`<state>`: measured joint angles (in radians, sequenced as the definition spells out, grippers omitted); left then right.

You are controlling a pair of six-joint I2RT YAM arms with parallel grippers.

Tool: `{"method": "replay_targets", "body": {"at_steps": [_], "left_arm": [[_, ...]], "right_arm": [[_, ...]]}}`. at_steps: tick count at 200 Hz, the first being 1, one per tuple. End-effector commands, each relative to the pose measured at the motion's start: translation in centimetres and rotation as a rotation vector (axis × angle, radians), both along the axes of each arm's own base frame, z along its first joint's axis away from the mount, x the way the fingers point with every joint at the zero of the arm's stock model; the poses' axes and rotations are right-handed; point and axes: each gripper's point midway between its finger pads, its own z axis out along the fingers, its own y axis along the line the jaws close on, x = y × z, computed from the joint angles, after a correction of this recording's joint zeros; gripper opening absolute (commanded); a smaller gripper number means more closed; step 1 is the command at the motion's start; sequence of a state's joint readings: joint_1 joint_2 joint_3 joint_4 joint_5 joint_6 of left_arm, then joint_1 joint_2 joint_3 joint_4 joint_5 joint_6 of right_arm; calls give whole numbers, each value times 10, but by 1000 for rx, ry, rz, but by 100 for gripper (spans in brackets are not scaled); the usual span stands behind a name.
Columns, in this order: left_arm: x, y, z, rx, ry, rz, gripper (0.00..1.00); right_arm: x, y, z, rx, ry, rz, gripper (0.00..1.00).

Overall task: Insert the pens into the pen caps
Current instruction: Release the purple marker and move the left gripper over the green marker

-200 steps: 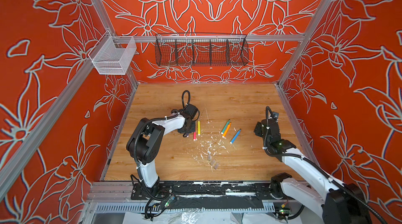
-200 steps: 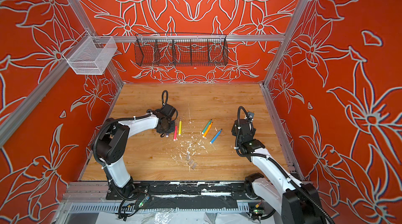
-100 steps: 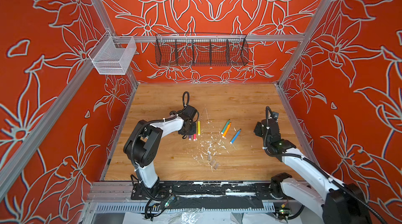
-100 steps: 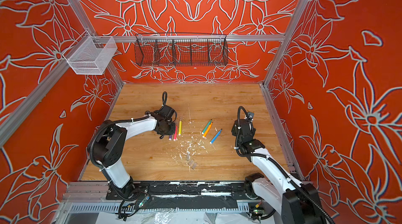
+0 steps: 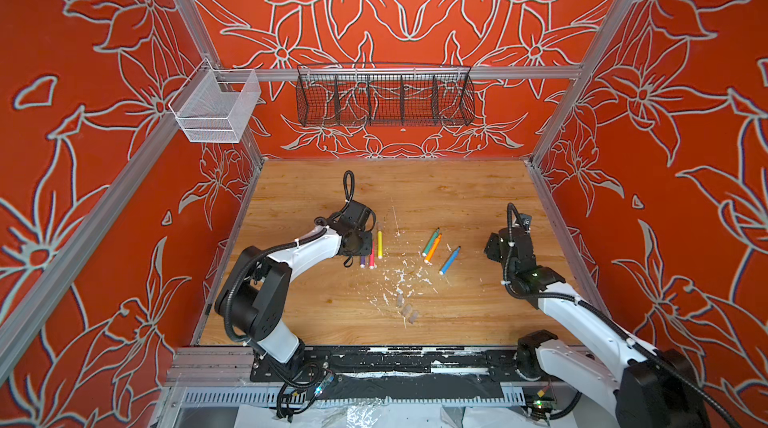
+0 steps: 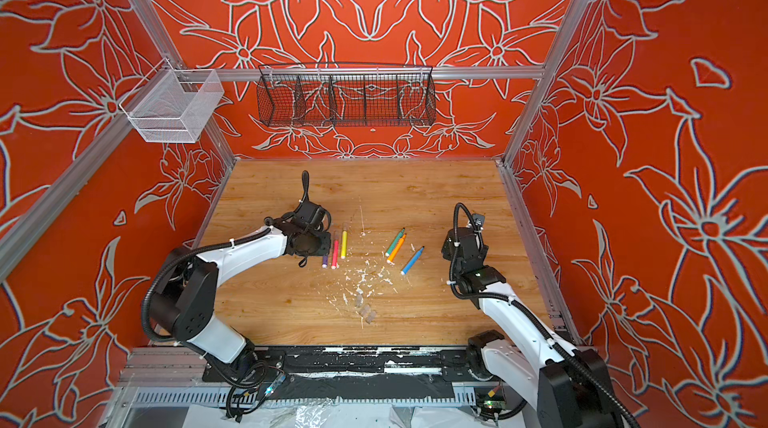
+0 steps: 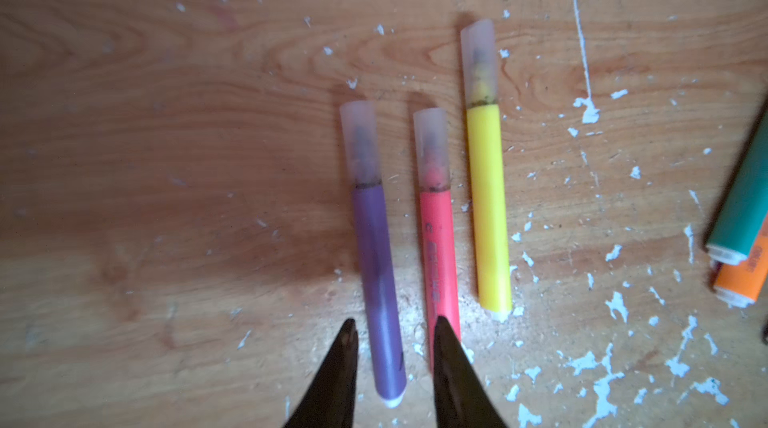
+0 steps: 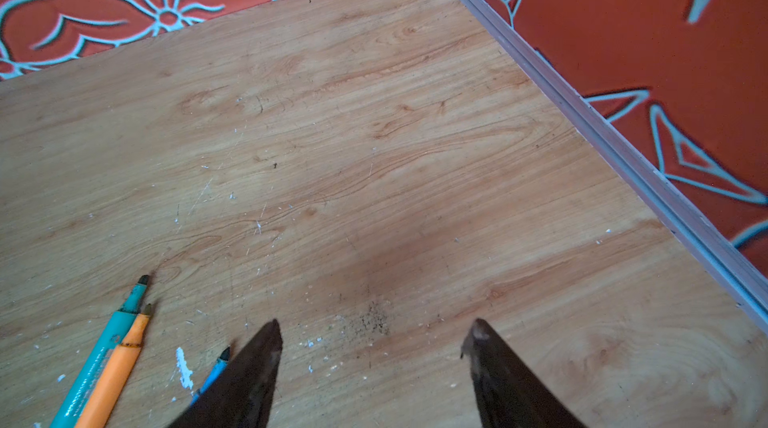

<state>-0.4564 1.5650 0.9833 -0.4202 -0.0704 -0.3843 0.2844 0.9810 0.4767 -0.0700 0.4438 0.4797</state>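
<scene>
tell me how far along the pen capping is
Done: the purple pen, pink pen and yellow pen lie capped, side by side. In hand: nothing; the left gripper stands open astride the purple pen's white end, the right gripper open and empty. Left: the green pen, orange pen and blue pen are uncapped; three loose caps lie nearer the front.

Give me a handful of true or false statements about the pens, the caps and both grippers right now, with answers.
1. The purple pen wears a cap. True.
2. The blue pen is capped. False: its tip is bare.
3. The green pen and orange pen lie side by side, touching. True.
4. The right gripper holds the orange pen. False: its jaws stand open and empty over the table.
5. The left gripper is shut on nothing. False: its jaws stand apart on either side of the purple pen.
6. Three loose caps lie on the table. True.
</scene>
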Motion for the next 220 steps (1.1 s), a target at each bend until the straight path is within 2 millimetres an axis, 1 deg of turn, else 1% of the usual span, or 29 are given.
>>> {"method": "replay_targets", "body": {"at_steps": [1,22,32,38,43,54,61,63,64,66,80,84,89,91,96,109,131,158,180,220], "left_arm": [[5,-14,50,37,-158,-22,34],[9,-53,87,38,-252,-85,37],[17,-71,100,12,-266,-101,37],[22,-82,105,-5,-262,-109,36],[27,-90,106,-17,-254,-118,36],[39,-109,115,-41,-258,-142,36],[46,-121,115,-38,-258,-164,36],[49,-123,112,-32,-252,-169,36],[50,-125,115,-34,-258,-173,36],[51,-128,115,-32,-257,-178,36],[66,-144,115,3,-258,-208,35],[69,-147,111,18,-250,-214,35],[74,-153,114,20,-252,-222,35],[75,-155,111,27,-244,-227,35],[79,-160,112,28,-241,-239,35],[84,-174,103,50,-208,-277,33],[79,-192,78,133,-170,-365,33],[71,-198,50,239,-150,-441,32],[72,-197,38,276,-138,-449,32],[70,-208,18,255,-90,-484,32]], "right_arm": [[2,0,2,10,-9,-8,73],[2,-1,2,10,-9,-8,73],[2,0,2,11,-10,-7,73],[1,0,2,10,-10,-8,73],[1,-1,2,10,-10,-8,73],[1,-1,2,11,-12,-10,73],[1,-1,3,12,-15,-10,73],[1,-1,2,12,-14,-9,73],[1,-1,2,12,-13,-10,73],[1,-1,2,12,-13,-10,73],[1,-1,2,13,-15,-7,73],[1,0,2,13,-16,-6,73],[1,-1,2,13,-17,-7,73],[1,-1,2,13,-16,-8,73],[1,-1,2,13,-14,-8,73],[1,-1,2,12,-13,-9,73],[1,-1,1,12,-12,-9,73],[2,0,2,14,-13,-7,73],[2,0,1,13,-12,-8,73],[1,0,2,15,-14,-9,72]]}}
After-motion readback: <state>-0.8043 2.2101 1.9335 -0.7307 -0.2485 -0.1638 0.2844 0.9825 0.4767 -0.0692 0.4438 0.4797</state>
